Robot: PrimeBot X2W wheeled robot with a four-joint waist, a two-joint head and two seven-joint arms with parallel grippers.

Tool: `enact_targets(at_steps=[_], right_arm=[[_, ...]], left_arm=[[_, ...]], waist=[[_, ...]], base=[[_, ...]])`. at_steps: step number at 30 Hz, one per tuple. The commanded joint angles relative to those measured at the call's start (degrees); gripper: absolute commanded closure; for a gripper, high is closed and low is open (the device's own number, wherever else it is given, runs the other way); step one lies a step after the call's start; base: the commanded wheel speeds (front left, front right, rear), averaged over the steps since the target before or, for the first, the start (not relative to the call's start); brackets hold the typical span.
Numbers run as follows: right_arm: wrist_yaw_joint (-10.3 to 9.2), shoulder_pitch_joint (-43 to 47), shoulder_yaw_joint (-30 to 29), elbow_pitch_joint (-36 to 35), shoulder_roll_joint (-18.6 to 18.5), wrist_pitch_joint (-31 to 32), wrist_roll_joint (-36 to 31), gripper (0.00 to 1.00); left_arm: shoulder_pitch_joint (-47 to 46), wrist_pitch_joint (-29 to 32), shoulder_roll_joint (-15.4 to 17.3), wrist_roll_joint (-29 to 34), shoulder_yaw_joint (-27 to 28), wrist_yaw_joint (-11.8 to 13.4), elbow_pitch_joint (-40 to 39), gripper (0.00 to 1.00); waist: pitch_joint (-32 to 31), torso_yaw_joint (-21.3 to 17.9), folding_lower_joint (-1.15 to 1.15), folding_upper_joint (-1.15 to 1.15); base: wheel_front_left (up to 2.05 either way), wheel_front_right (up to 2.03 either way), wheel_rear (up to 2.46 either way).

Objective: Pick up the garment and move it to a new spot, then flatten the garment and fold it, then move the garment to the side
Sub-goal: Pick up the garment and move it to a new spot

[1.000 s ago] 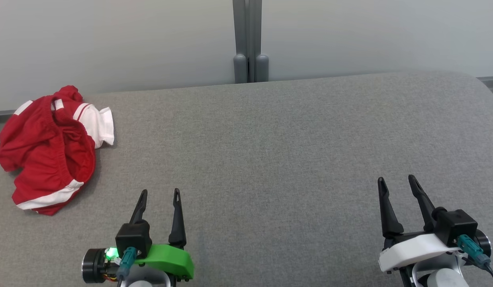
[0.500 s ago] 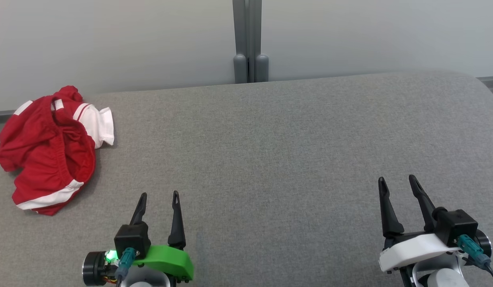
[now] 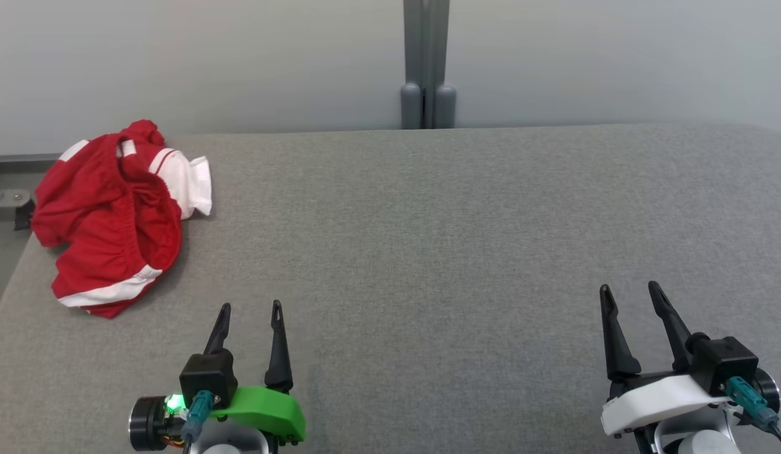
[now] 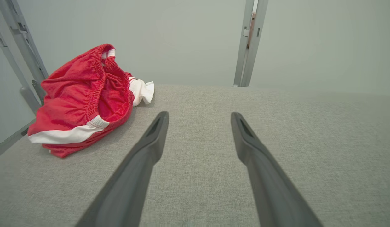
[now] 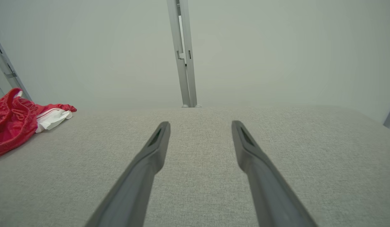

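The garment is a crumpled pair of red shorts with white stripes, lying at the far left of the grey fabric table, close to its left edge. In the left wrist view the garment sits ahead and to the left of the fingers; the right wrist view catches the garment at its left border. My left gripper hovers open near the front edge, right of and nearer than the garment, apart from it. My right gripper stands open at the front right, nothing between its fingers.
A grey post rises behind the table's far edge against a pale wall. A metal frame bracket sits just off the table's left edge beside the garment. Bare grey fabric spreads between the two grippers.
The whole head view has shifted right and slightly up as the camera turned left; the garment lies as it was. Both grippers stay open, about where they were.
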Motion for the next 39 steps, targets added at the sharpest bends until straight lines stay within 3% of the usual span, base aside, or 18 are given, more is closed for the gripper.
enact_targets(at_steps=[1, 13, 19, 29, 39], right_arm=[[0.02, 0.80, -0.14, -0.30, -0.20, -0.20, 0.29, 0.00], [0.02, 0.65, 0.61, -0.51, -0.18, -0.19, 0.76, 0.00], [0.02, 0.23, 1.62, -0.56, -0.20, -0.20, 0.82, 0.00], [0.02, -0.08, 1.75, -0.71, -0.20, -0.20, 0.11, 0.00], [0.02, -1.47, 1.83, -1.58, -0.21, -0.20, -1.29, 0.00]], left_arm=[[-0.76, -0.01, 0.36, 0.67, 0.17, 0.09, -0.07, 0.00], [0.23, 0.00, 0.38, 2.28, 2.41, -0.47, -0.50, 0.00], [0.69, 0.01, 0.35, 2.76, 3.11, -0.89, -0.61, 0.00], [1.11, 0.01, 0.33, 2.14, 3.47, -0.56, -0.95, 0.00], [0.55, 0.01, 0.32, 1.75, 4.58, -0.29, -1.98, 0.00]], waist=[[0.07, 3.31, 0.00, 0.00], [0.31, 17.34, 0.00, 0.00], [0.72, 22.11, 0.00, 0.00], [1.54, 25.24, 0.00, 0.00], [3.96, 23.97, 0.00, 0.00]], base=[[0.00, 0.00, 0.00], [0.00, 0.00, 0.00], [0.00, 0.00, 0.00], [0.00, 0.00, 0.00], [0.00, 0.00, 0.00]])
